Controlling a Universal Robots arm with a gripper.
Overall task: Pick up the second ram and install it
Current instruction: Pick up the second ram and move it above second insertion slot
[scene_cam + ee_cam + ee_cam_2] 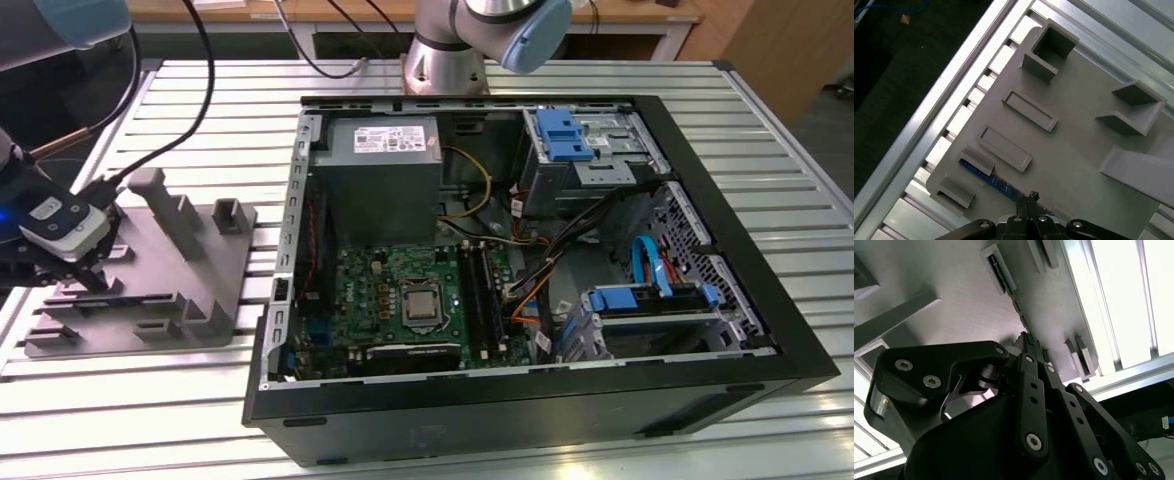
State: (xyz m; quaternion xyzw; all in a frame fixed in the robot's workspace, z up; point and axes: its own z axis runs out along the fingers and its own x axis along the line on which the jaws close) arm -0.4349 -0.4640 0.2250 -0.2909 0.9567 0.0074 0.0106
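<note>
One memory stick (979, 170) sits on edge in a slot along the rim of the grey holder (200, 290), which rests on the slatted tabletop (160, 420) at the exterior view's left. The gripper (83, 272) is down over it, and in both wrist views its fingers (1030, 199) are pinched together on the stick's upper edge. The open computer case (534, 400) with its green motherboard (400, 300) lies just beside the holder.
</note>
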